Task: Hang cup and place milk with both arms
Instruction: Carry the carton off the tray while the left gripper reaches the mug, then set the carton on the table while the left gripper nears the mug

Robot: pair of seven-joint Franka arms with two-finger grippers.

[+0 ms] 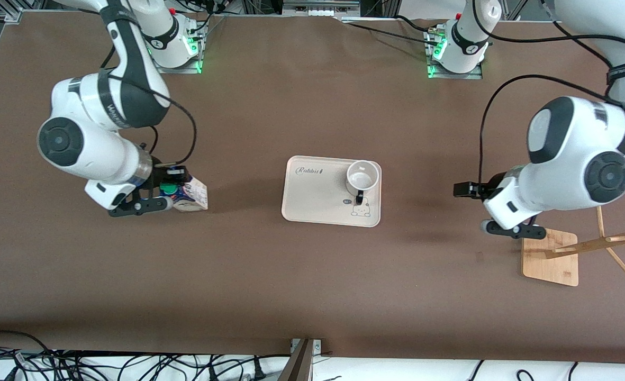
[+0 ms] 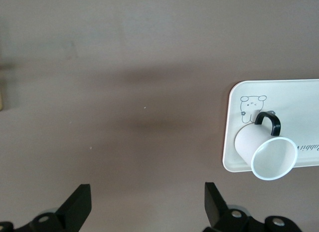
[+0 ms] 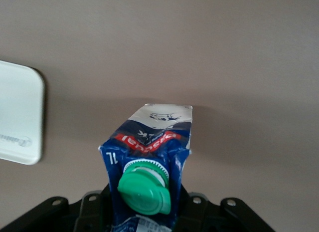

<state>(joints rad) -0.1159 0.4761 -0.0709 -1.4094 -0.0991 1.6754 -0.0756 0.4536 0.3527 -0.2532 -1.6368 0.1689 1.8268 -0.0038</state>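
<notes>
The cup [image 1: 360, 179], a white mug with a black handle, stands on a cream tray [image 1: 312, 197] at mid table. It also shows in the left wrist view [image 2: 263, 151]. The milk [image 1: 189, 194], a blue and white carton with a green cap, is at the right arm's end of the table. My right gripper [image 1: 156, 200] is shut on its top. In the right wrist view the milk [image 3: 154, 137] fills the space between the jaws and the fingers show on both sides of it. My left gripper [image 1: 513, 229] is open and empty over bare table beside a wooden rack, with nothing between its fingers [image 2: 82, 202].
A wooden rack [image 1: 551, 259] with a flat base and slanted pegs [image 1: 598, 244] stands at the left arm's end of the table. The tray has a bear drawing [image 1: 361, 210] on it. The tray's corner shows in the right wrist view [image 3: 20, 117].
</notes>
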